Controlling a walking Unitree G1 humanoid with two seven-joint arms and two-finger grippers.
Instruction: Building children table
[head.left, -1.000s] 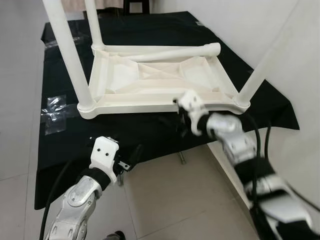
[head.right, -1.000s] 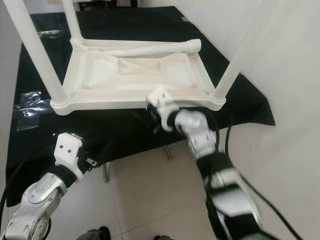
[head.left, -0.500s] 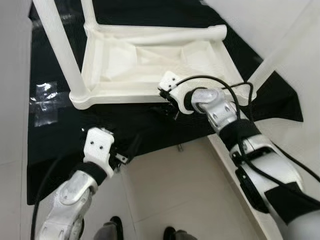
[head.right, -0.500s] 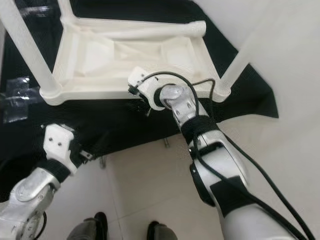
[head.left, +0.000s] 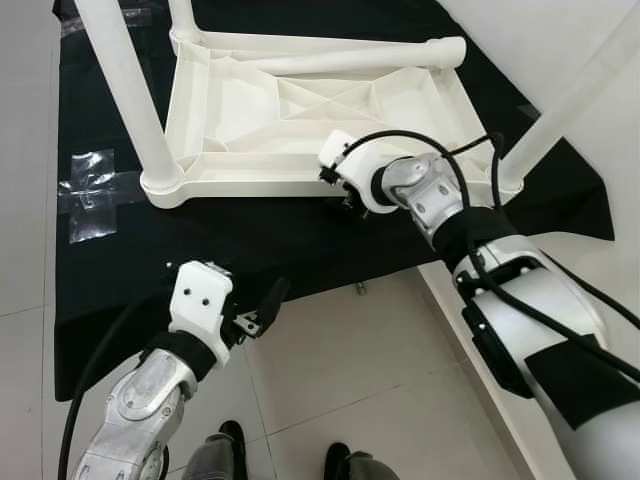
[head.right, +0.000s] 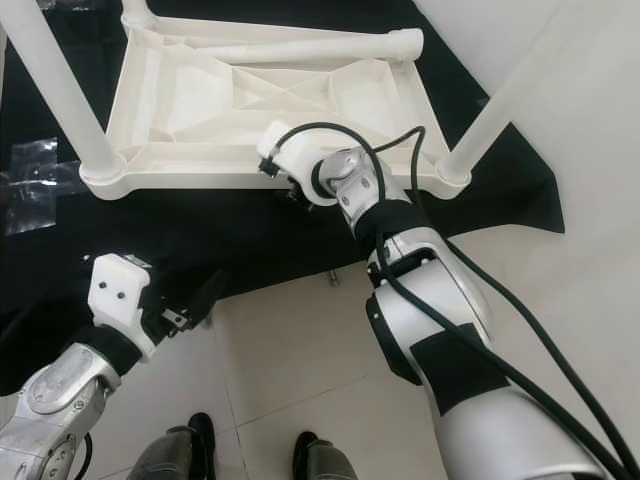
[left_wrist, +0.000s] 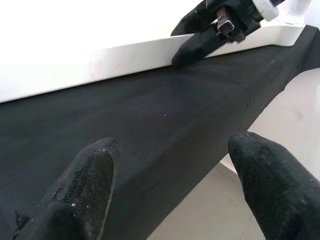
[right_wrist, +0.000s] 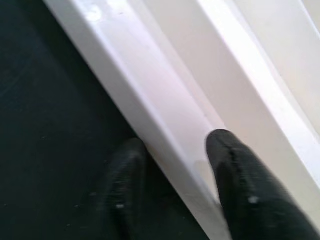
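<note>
The white children's table (head.left: 300, 110) lies upside down on a black-covered worktop (head.left: 200, 240). Upright legs rise at its near-left corner (head.left: 120, 80) and near-right corner (head.left: 570, 100). A loose leg (head.left: 350, 58) lies across the far side. My right gripper (head.left: 345, 200) is at the near rim (right_wrist: 165, 125), one finger (right_wrist: 240, 185) inside it and one finger (right_wrist: 125, 185) outside, open around the rim. My left gripper (head.left: 265, 308) hangs open at the worktop's front edge, its fingers (left_wrist: 85, 190) wide apart and holding nothing.
Clear tape or plastic (head.left: 90, 190) lies on the cloth at the left. A white wall (head.left: 600, 30) stands close on the right. Below is pale tile floor (head.left: 340, 370), with two dark shoes (head.left: 232, 440) near the bottom edge.
The camera has tilted down and closer. My right gripper has moved left along the near rim and settled on it. My left gripper stays about where it was.
</note>
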